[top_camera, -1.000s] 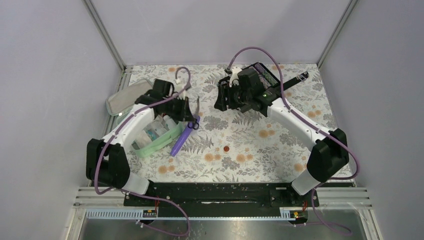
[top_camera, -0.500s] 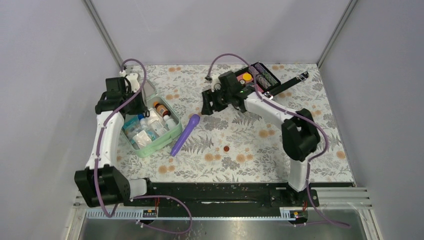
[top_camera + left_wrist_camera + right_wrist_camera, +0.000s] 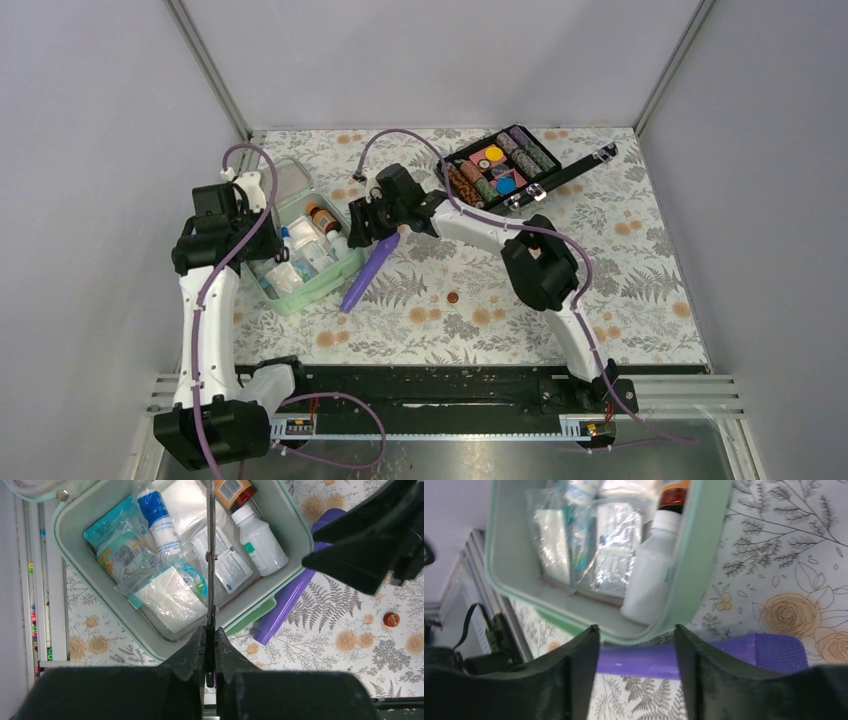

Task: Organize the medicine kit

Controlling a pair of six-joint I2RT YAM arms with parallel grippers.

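The medicine kit [image 3: 345, 268] is an open mint-green box at the left, holding bottles and packets; its lid [image 3: 292, 175] lies behind it. My left gripper [image 3: 262, 240] hangs over the kit's left side. In the left wrist view it [image 3: 210, 630] is shut on a thin metal tool [image 3: 210, 555], seen edge-on, that reaches over the kit [image 3: 75, 540]. A purple tube [image 3: 362, 278] lies by the kit's right wall. My right gripper [image 3: 366, 226] is open at the kit's right wall. In the right wrist view the gripper's open fingers reach for the kit's wall [image 3: 696, 555], with the tube beyond them.
A black case of colourful rolls and discs [image 3: 500, 165] stands open at the back right. A small red disc [image 3: 451, 297] lies on the floral cloth right of the tube and shows in the left wrist view [image 3: 391, 619]. A metal rail [image 3: 37, 580] runs along the left edge.
My right gripper has swept left from beside the black case to the kit's right wall. My left gripper has moved left to over the kit.
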